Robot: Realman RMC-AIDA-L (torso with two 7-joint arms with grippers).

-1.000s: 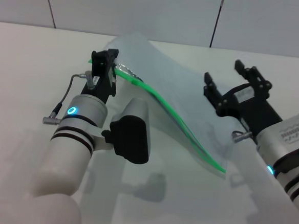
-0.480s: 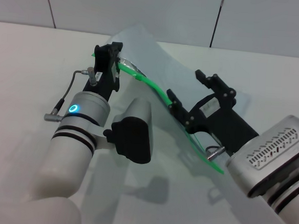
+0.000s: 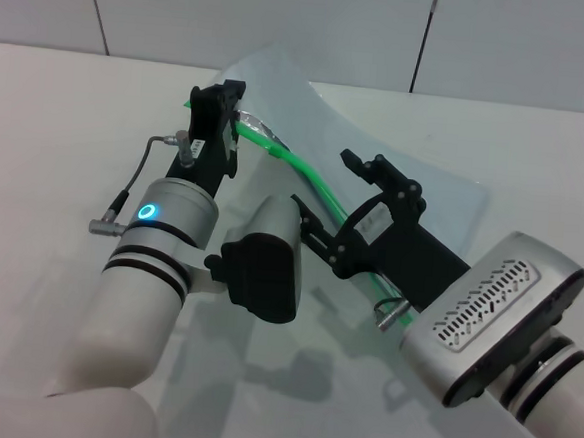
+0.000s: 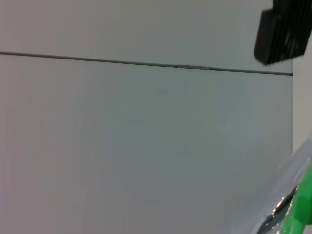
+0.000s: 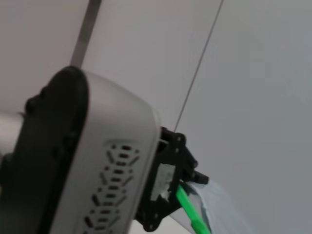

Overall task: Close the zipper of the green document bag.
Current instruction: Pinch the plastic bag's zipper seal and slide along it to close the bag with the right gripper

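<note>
The green document bag (image 3: pixel 397 151), a translucent pale pouch, lies on the white table with its far left corner lifted. My left gripper (image 3: pixel 221 124) is shut on that corner, at the end of the zipper (image 3: pixel 301 168), a bright green strip running toward me and to the right. A small metal piece (image 3: pixel 259 129) shows beside the left fingers. My right gripper (image 3: pixel 332 187) is open, and the green strip passes between its two black fingers in the head view. In the right wrist view the left gripper (image 5: pixel 168 183) holds the zipper (image 5: pixel 191 217). The zipper (image 4: pixel 301 214) also edges into the left wrist view.
The white table (image 3: pixel 59 113) stretches left of the bag, with a pale panelled wall (image 3: pixel 286 23) behind it. The left arm's black wrist camera housing (image 3: pixel 260 272) hangs close to the right gripper's lower finger.
My right gripper has swung left and toward me from beside the bag to the zipper, now straddling it. The left gripper has held the lifted corner, shifting only slightly.
</note>
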